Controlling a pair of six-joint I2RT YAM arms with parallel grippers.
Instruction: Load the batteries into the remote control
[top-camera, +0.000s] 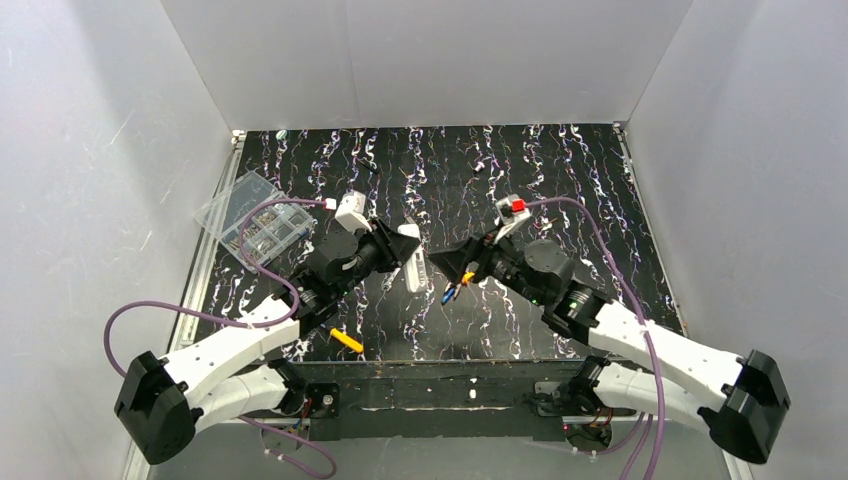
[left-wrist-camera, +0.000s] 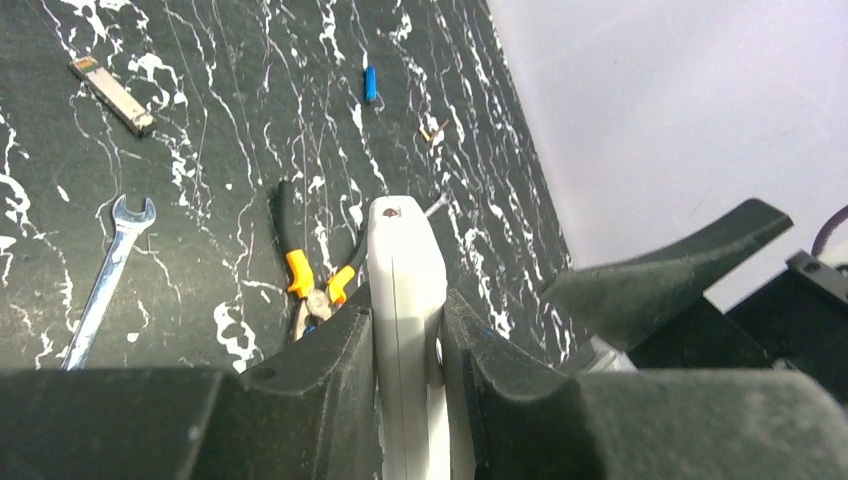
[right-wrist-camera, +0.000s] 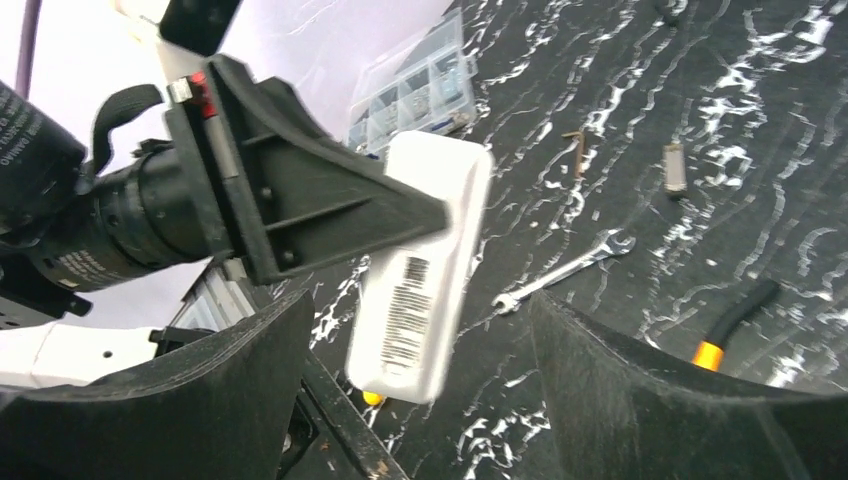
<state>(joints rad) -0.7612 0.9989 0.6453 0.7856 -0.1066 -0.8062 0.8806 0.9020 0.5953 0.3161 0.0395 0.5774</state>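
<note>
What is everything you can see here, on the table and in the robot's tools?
remote control: one, white, held edge-on above the table
battery: one in view, blue, lying on the table
pliers: one, black and orange handles, on the table past the remote control
wrench: one, silver, flat on the table
metal block: one, silver, on the table beyond the wrench
compartment box: one, clear, left side of the table, toward the back
yellow handle: one, yellow, near edge by the left arm
table: one, black with white streaks
left tool: one, black, shut on the remote control
right tool: one, black, open, facing the remote control
</note>
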